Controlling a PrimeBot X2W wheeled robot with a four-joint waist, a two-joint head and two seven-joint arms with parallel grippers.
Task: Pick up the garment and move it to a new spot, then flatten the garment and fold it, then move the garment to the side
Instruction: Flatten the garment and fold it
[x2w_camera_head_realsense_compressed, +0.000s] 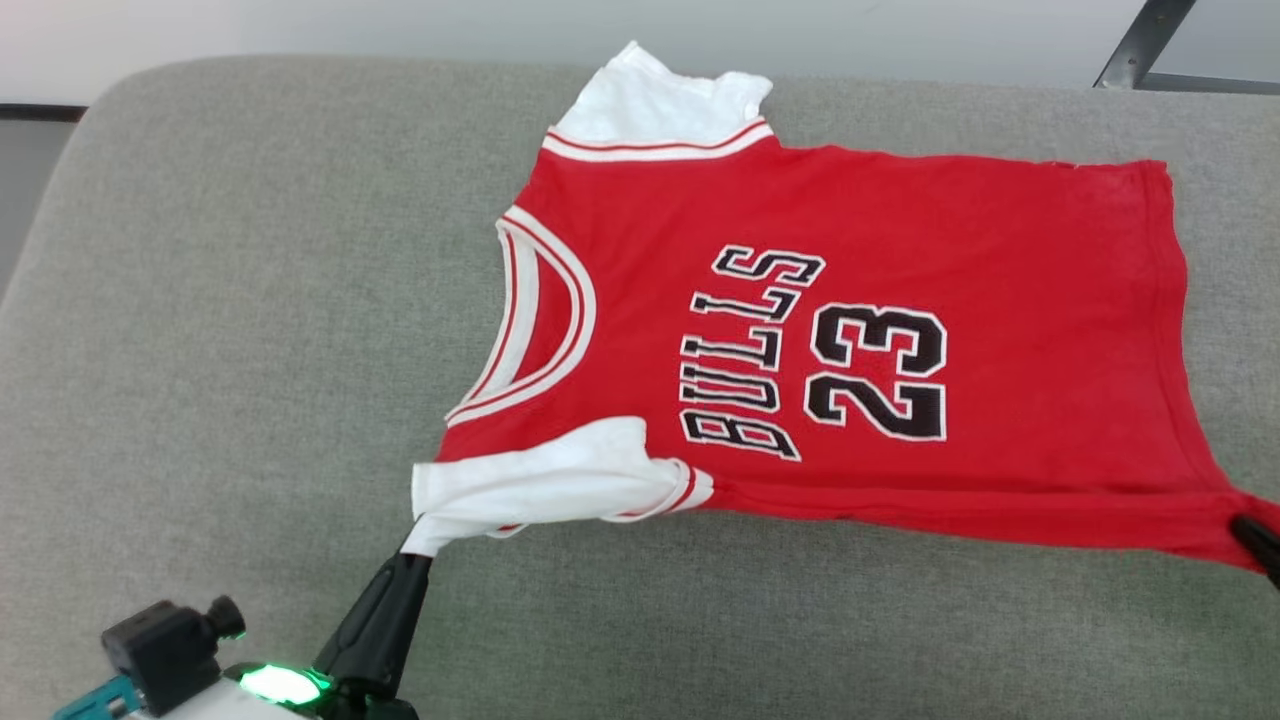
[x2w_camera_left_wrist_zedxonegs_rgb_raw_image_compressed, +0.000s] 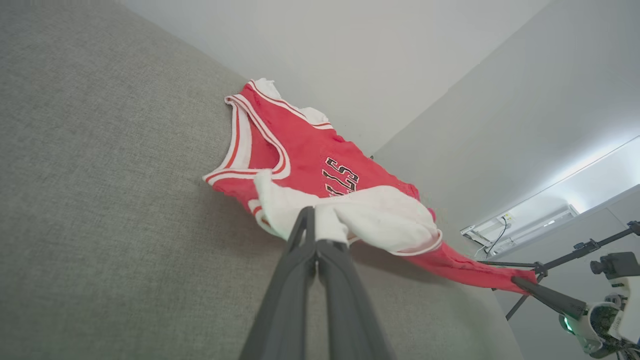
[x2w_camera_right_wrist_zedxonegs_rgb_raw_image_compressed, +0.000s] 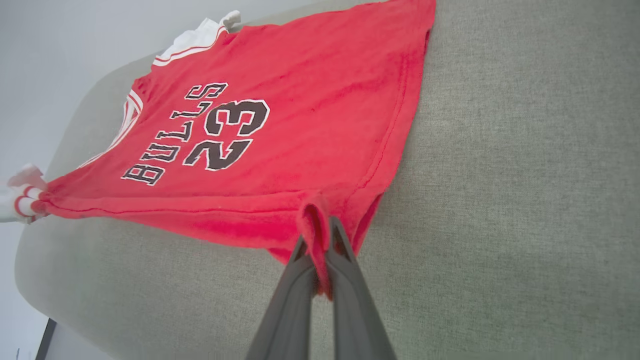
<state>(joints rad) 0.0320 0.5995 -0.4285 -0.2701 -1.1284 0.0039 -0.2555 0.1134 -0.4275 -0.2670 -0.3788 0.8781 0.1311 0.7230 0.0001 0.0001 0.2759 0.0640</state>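
Scene: A red garment (x2w_camera_head_realsense_compressed: 1000, 300), a sports jersey, lay front side up on a grey cushion (x2w_camera_head_realsense_compressed: 200, 350). Its lettering and number showed, with the neck toward the robot's left and the hem toward its right.

Left pincer (x2w_camera_head_realsense_compressed: 416, 548): Clenched on the near sleeve (x2w_camera_head_realsense_compressed: 540, 480), a white panel. The cloth was bunched between the dark fingers and drawn toward the cushion's near edge.

Right pincer (x2w_camera_head_realsense_compressed: 1258, 535): Clenched on the near hem corner (x2w_camera_right_wrist_zedxonegs_rgb_raw_image_compressed: 315, 212), with a fold of red cloth pinched between the fingers.

Garment's lie: The far side rested on the cushion. The near edge ran taut in a nearly straight line from one pincer to the other, and in the wrist views it was lifted well clear of the cushion. The body was mostly smooth. The far sleeve (x2w_camera_head_realsense_compressed: 655, 105), also white, sat crumpled near the cushion's far edge.

Done, as judged: The garment was gripped at two points and stretched out, so the flattening step seemed to be in hand. Whether this spot was the new one could not be told.

Left to do, as judged: Lay the near edge down, smooth both sleeves, fold the garment, then move it to the side. No fold showed yet.
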